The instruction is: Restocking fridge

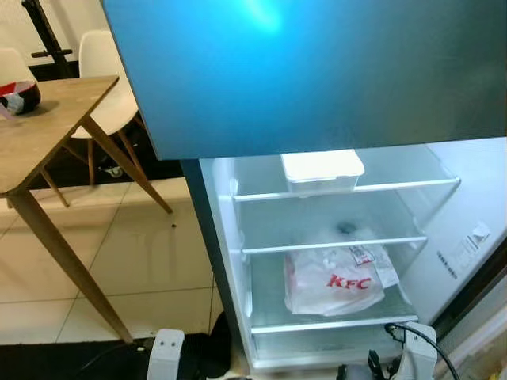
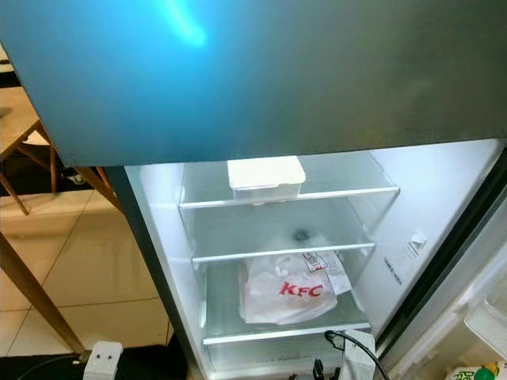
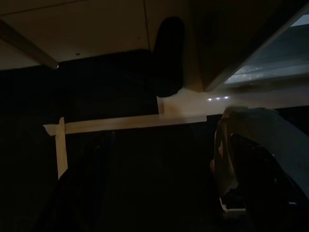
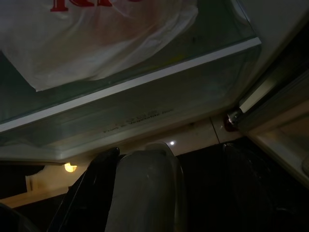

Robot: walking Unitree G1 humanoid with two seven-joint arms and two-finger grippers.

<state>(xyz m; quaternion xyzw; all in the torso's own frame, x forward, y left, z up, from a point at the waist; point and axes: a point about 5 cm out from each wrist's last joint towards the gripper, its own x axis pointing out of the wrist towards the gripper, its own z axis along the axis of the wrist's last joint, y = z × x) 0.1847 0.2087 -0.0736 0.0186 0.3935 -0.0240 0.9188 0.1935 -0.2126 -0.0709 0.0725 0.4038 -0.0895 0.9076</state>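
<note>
two grippers, both low at the foot of the open fridge (image 1: pixel 238 261). right gripper (image 4: pixel 164 193): in its wrist view the two black fingers (image 4: pixel 89 188) stand well apart, with a pale rounded thing between them that may be part of the robot's own body; i cannot tell whether it is gripped. nothing else is in the grip. it sits below the front edge of the bottom glass shelf (image 4: pixel 145 79), pointing up at it. left gripper (image 3: pixel 260 179): wrist view very dark, finger state not readable. a pale strip of tape (image 3: pixel 120 123) on dark floor can be made out ahead of it.

outward: the kfc bag (image 1: pixel 333 279) lies on the bottom shelf, toward the right side, front edge close to the shelf lip. the middle shelf carries only a small dark mark or object near the back, too blurred to name. a white lidded box (image 1: pixel 322 170) sits at the front edge of the top shelf, centred. the freezer door (image 1: pixel 301 71) above is closed. wooden table (image 1: pixel 47 119) with a bowl (image 1: pixel 20 96) stands well off to the left.

risks, as judged:
- bag is soft and near the lip; a gripper rising from below could catch it and drag it out.
- white box at the very front edge; a brush from an arm reaching past could tip it off.
- a cable (image 1: pixel 420 340) loops by the right wrist; could snag on the shelf edge.
</note>
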